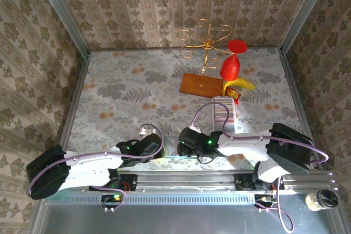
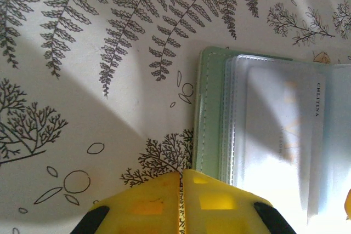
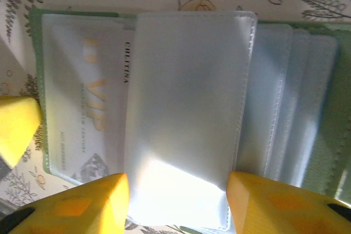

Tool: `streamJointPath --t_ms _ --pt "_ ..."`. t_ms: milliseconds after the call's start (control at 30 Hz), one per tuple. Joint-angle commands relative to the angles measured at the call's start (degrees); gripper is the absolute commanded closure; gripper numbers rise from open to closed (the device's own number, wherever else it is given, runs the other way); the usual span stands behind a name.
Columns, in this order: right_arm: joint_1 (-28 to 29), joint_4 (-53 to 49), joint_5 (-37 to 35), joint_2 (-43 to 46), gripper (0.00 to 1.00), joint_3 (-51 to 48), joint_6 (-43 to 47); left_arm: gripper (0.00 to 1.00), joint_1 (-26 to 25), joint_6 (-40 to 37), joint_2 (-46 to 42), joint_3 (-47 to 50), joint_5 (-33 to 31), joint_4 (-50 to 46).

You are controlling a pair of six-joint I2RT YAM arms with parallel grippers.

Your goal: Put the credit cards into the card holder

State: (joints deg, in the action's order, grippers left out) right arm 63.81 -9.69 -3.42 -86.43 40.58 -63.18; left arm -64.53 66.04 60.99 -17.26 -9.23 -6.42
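Note:
The card holder (image 3: 329,135), a grey-green wallet, lies open on the patterned cloth with its clear pockets fanned out. One credit card (image 3: 88,119), pale with gold "VIP" lettering, sits inside the left pocket. My right gripper (image 3: 178,204) is open, its yellow fingers standing either side of a clear pocket flap (image 3: 186,97). My left gripper (image 2: 182,182) is shut with nothing in it, its tip at the card holder's (image 2: 211,113) near left edge, where the credit card (image 2: 285,135) shows through the plastic. From above, both grippers (image 1: 163,145) (image 1: 185,142) meet near the table's front middle.
A long white ribbed tray (image 1: 224,114) lies just behind the right gripper. Farther back stand a brown wooden board (image 1: 200,84), a gold wire stand (image 1: 206,42), a red toy (image 1: 231,65) and a banana (image 1: 240,85). Patterned walls enclose the table.

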Motion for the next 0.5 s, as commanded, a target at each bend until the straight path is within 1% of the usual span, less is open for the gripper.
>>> streamJointPath --t_ms 0,200,467 --pt "0.4 3.8 1.8 -2.1 0.48 0.2 -1.8 0.90 -0.6 1.1 -1.0 1.1 -1.0 -1.2" --pt "0.4 7.9 1.4 -1.0 0.48 -0.2 -2.9 0.90 -0.6 1.5 -1.7 1.9 -1.3 -1.2" --pt "0.4 16.8 3.5 -1.4 0.48 -2.1 -5.4 0.90 -0.6 1.7 -2.4 2.4 -1.3 -1.0"
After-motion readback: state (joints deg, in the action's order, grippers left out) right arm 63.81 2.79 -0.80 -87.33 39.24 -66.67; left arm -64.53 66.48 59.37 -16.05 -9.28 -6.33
